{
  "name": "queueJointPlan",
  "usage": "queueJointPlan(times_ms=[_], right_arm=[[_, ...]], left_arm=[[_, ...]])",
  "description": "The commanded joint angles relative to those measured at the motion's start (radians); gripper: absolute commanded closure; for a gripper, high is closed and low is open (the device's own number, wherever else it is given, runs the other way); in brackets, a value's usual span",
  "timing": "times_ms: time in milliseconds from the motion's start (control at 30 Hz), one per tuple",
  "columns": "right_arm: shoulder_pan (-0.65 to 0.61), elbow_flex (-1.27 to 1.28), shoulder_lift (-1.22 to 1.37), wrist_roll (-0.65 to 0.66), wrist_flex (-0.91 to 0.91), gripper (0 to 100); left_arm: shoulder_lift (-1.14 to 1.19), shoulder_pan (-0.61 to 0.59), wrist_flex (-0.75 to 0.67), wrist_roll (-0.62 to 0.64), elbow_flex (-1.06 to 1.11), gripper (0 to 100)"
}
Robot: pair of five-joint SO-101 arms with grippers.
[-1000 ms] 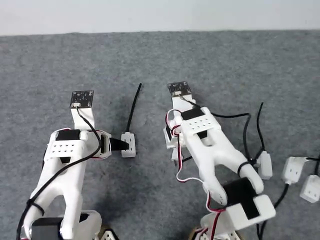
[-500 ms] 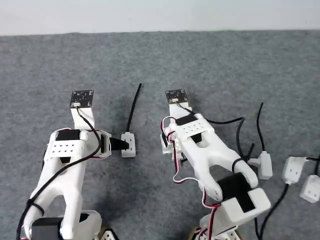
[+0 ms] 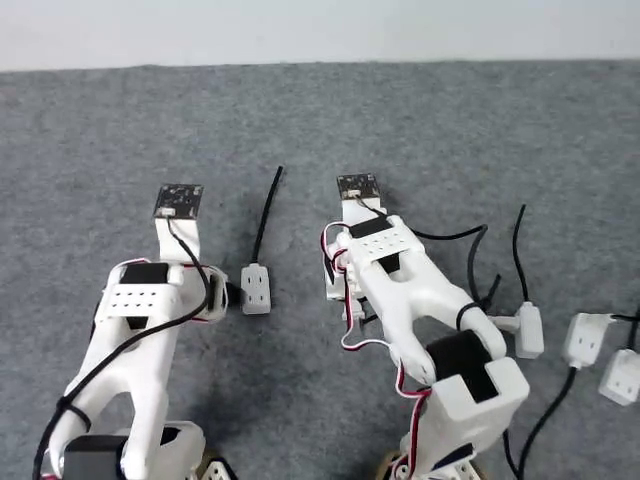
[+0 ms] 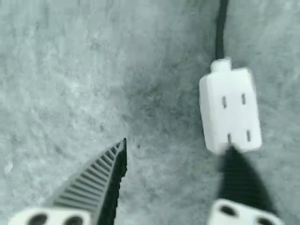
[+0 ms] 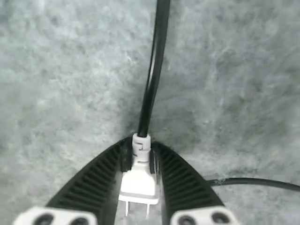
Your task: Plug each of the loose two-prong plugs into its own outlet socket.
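1. The left gripper point(image 4: 176, 147) hung low over the grey mat point(image 3: 120, 130) with its jaws spread wide and nothing between them. Its ribbed finger point(image 4: 105, 183) was over bare mat. The tip of its dark finger point(image 4: 239, 173) met the near end of the white outlet socket point(image 4: 229, 110).
2. The outlet socket lay flat with its slots facing up, 2 pairs of them showing. It sat between the 2 arms, just beside the left gripper. Its black socket cord point(image 3: 266, 215) ran away from the arms toward the far side of the mat.
3. The right gripper point(image 5: 139, 144) was clamped on a white two-prong plug point(image 5: 139, 180), whose 2 prongs pointed back toward the wrist. The plug cord point(image 5: 152, 70) led out past the fingertips and along the mat.
4. Right of the right arm, looped black cords point(image 3: 490, 265) crowded the mat around a white block point(image 3: 528, 330) close to that arm. 2 more white blocks point(image 3: 585, 338) point(image 3: 622, 375) sat near the mat's right edge, and I could not tell whether they were plugs or sockets.
5. The far half of the mat lay open up to the pale strip point(image 3: 320, 30) at its far edge. The stretch left of the left arm was open too.
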Motion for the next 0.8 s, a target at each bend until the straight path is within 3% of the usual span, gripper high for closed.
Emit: queueJointPlan(times_ms=[0,233,367,500,767], right_arm=[[-0.010,-0.038,-0.142,-0.005,0.045,99.1],[-0.059,0.092,-0.552,0.112,0.051,99.1],[-0.134,0.212,-0.822,0.138,0.028,99.1],[-0.216,0.359,-1.009,0.195,-0.028,99.1],[-0.355,0.503,-1.046,0.201,-0.114,99.1]], left_arm=[[0.000,0.011,-0.066,-0.114,-0.013,97],[0.014,0.003,-0.041,-0.120,-0.035,99],[0.164,0.003,0.031,-0.143,-0.119,99],[0.328,-0.006,0.114,-0.371,-0.229,99],[0.354,0.041,0.186,-0.583,-0.229,99]])
